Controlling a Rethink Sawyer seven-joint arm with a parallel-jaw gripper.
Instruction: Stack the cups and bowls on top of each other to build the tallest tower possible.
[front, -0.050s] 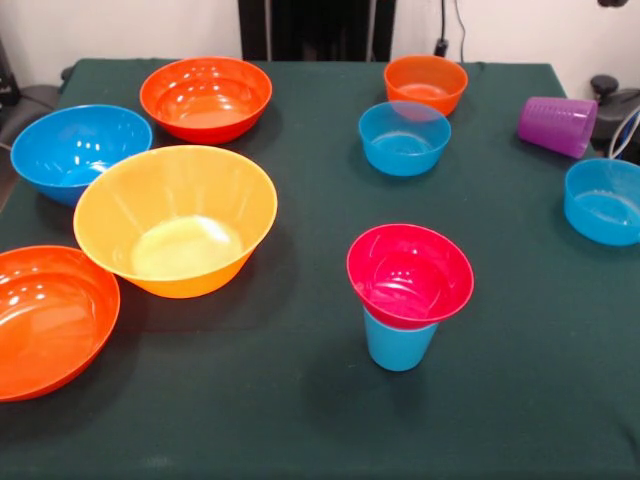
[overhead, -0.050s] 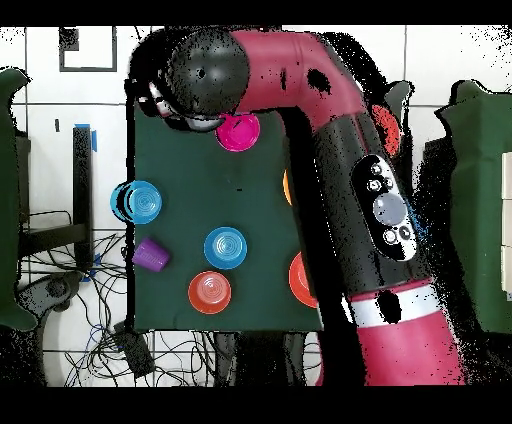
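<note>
The robot's arm (overhead, -0.050s: 330, 90) is built of thick rounded segments in deep red and black, with a large black dome-shaped joint cap (overhead, -0.050s: 205, 72) at one end. A black oval panel (overhead, -0.050s: 388, 208) on one segment carries round grey buttons, and a pale band (overhead, -0.050s: 392, 308) rings the arm below it.

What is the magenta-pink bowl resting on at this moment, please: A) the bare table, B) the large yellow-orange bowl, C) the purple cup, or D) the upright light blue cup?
D: in the front view the magenta-pink bowl sits in the mouth of the upright light blue cup, while the purple cup lies on its side far off.
</note>
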